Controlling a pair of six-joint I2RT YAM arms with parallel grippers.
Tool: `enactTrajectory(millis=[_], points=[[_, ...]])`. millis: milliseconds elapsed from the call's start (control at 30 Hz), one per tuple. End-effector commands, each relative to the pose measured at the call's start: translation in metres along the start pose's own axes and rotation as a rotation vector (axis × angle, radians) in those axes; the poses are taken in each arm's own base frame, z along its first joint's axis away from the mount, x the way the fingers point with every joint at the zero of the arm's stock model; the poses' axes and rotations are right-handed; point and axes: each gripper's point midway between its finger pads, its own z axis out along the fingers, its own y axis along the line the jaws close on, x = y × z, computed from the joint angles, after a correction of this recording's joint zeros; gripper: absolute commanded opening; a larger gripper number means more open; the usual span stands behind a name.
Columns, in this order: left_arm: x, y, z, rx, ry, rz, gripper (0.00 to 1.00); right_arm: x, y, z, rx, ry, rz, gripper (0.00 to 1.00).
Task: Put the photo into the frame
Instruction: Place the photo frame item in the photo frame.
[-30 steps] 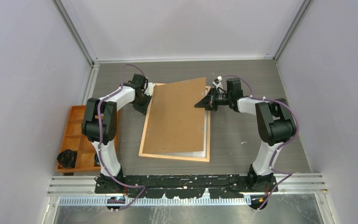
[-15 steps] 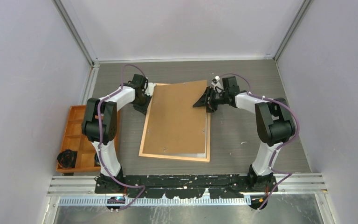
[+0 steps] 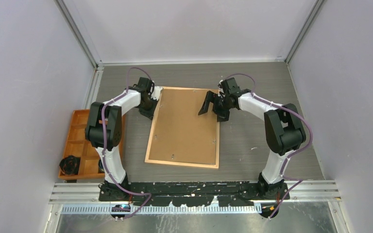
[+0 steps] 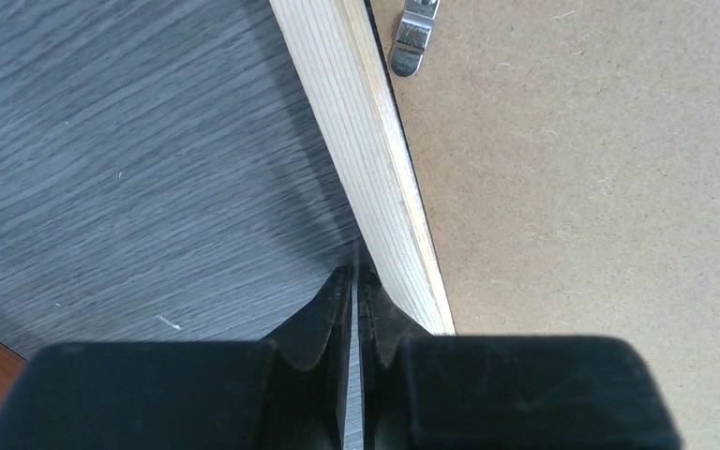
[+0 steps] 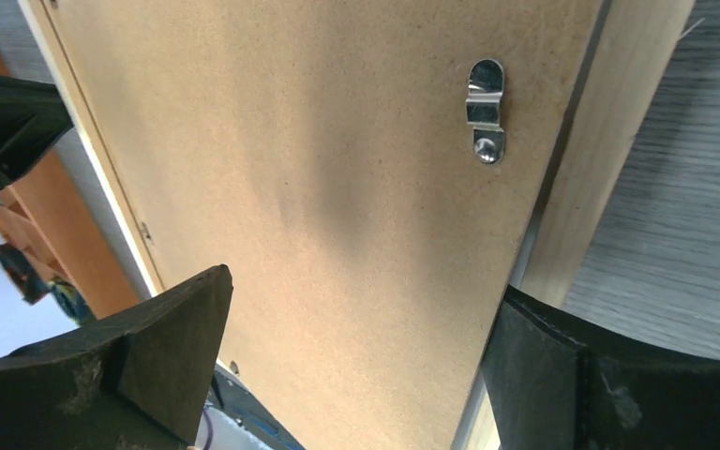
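The light wood frame (image 3: 182,164) lies flat mid-table with a brown backing board (image 3: 184,124) set inside it. The photo is hidden. My right gripper (image 3: 212,108) hovers over the board's far right part, open, with nothing between its fingers. The right wrist view shows it (image 5: 364,281) spread above the board (image 5: 319,169), beside a metal clip (image 5: 484,111) and the frame strip (image 5: 609,141). My left gripper (image 3: 149,108) is at the frame's far left corner. In its wrist view it (image 4: 354,272) is shut, tips on the table against the outer side of the strip (image 4: 366,141).
An orange compartment tray (image 3: 85,121) stands at the table's left edge with a black object (image 3: 70,165) in its near corner. Another metal clip (image 4: 412,37) sits on the board near the left strip. Grey walls close in the table's sides and back.
The board, tilted up at its far right corner in my right gripper, has dropped flat into the frame. The right gripper has opened and let it go. The left arm has stayed put.
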Motion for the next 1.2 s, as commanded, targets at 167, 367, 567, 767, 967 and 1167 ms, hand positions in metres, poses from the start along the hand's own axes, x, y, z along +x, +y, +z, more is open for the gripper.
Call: enactTrajectory(millis=[167,367,567,767,967,1167], points=[[-0.007,-0.009,-0.014,0.035,-0.037,0.020,0.07,-0.020,0.029,-0.018,0.040,-0.098,-0.116,1.00],[-0.008,-0.009,-0.015,0.038,-0.039,0.021,0.07,-0.016,0.038,-0.009,0.036,-0.070,-0.140,1.00],[-0.008,-0.006,-0.016,0.026,-0.036,0.026,0.06,-0.013,0.026,-0.008,0.149,-0.053,-0.171,1.00],[-0.010,-0.003,-0.018,0.024,-0.041,0.013,0.05,-0.013,0.017,-0.018,0.288,-0.058,-0.218,1.00],[-0.010,-0.002,-0.021,0.017,-0.044,0.013,0.04,-0.014,0.010,-0.025,0.384,-0.052,-0.259,1.00],[-0.012,0.002,-0.024,0.021,-0.046,-0.002,0.03,-0.025,0.005,-0.046,0.518,-0.102,-0.326,1.00]])
